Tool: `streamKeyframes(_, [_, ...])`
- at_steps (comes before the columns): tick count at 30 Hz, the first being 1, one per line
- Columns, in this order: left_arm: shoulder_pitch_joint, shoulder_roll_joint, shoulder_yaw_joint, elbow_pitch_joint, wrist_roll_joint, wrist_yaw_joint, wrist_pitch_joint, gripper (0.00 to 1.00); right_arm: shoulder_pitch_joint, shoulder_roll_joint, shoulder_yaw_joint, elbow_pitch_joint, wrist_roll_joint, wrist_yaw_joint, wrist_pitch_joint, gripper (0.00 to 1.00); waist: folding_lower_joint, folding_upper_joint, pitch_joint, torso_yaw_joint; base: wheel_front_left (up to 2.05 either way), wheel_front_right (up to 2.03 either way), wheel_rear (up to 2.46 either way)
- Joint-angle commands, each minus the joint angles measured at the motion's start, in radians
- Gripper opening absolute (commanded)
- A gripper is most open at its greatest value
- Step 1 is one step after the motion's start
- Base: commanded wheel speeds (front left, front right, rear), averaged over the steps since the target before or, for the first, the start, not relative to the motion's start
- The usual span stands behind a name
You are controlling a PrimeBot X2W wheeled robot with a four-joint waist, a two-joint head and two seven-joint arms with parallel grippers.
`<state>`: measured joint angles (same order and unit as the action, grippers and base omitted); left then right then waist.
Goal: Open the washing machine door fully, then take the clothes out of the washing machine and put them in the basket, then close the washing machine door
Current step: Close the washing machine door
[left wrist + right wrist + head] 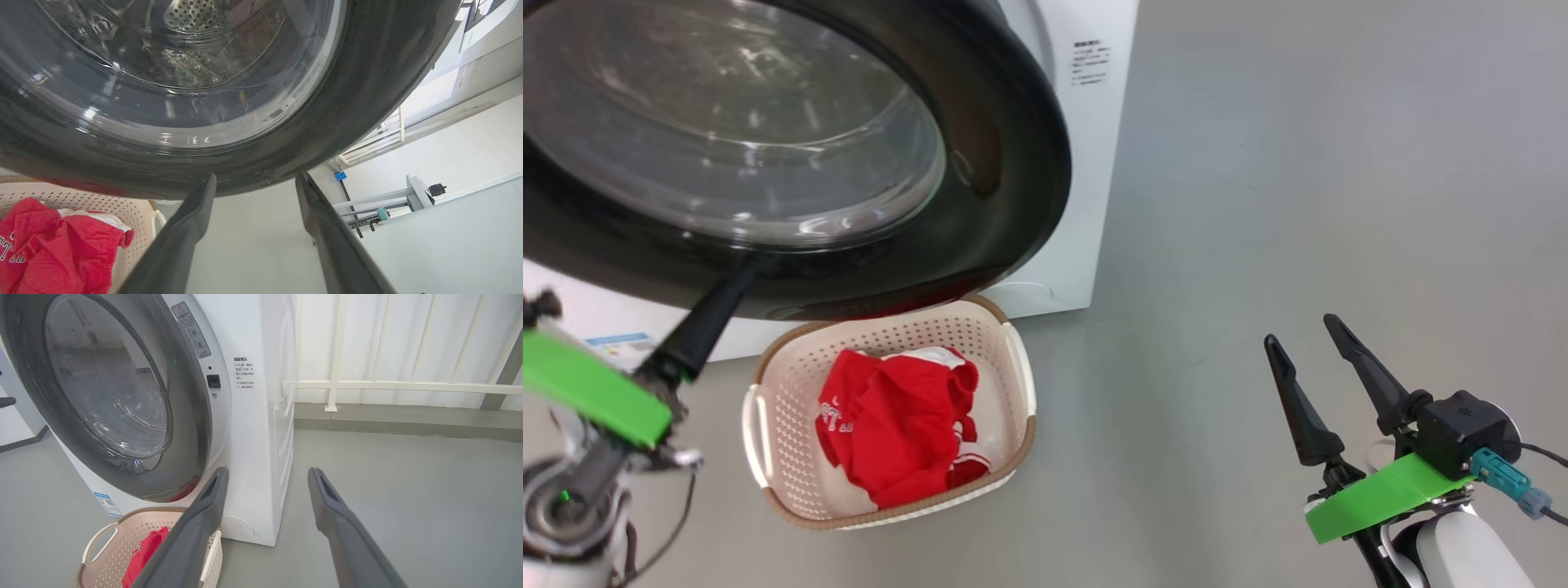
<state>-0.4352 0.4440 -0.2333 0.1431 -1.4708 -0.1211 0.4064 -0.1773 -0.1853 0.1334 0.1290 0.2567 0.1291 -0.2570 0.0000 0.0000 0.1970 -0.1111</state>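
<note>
The washing machine door (1005,163), black-rimmed with a bulging glass window, stands slightly ajar on the white washing machine (1086,163), whose latch hole shows in the right wrist view. My left gripper (256,179) is open, its fingertips (742,273) at the door's lower rim with nothing between them. Red clothes (898,425) with white trim lie in the cream basket (792,400) on the floor below the door. My right gripper (1298,335) hangs open and empty well to the right, away from the door (36,396) and the basket (106,555).
Grey floor (1258,204) stretches open to the right of the machine. A white railing (367,386) and a low kerb run behind the machine. A small blue label (621,347) sits low on the machine's front.
</note>
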Motion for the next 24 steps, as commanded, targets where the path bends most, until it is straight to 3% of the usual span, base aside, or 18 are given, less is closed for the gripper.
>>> streamKeyframes(1, [0.014,0.049,0.037,-0.030,0.009,-0.010,-0.043,1.00,0.010,-0.011,0.021,-0.025,0.005,0.002,-0.005,1.00,0.0000,0.0000,-0.008,0.018,0.00,0.00,0.00])
streamKeyframes(11, [0.162,0.071,0.012,-0.031,0.034,-0.010,-0.234,1.00,0.026,-0.026,0.025,-0.021,0.009,0.002,-0.005,1.00,0.0000,0.0000,-0.029,0.034,0.00,0.00,0.00])
streamKeyframes(14, [0.222,0.103,-0.037,-0.017,0.096,-0.010,-0.330,1.00,0.040,-0.029,0.024,-0.018,0.011,0.002,-0.005,1.00,0.0000,0.0000,-0.041,0.030,0.00,0.00,0.00])
streamKeyframes(24, [0.335,0.141,-0.141,0.035,0.142,-0.010,-0.560,1.00,0.087,-0.034,0.000,-0.016,0.013,0.002,-0.005,1.00,0.0000,0.0000,-0.073,0.012,0.00,0.00,0.00])
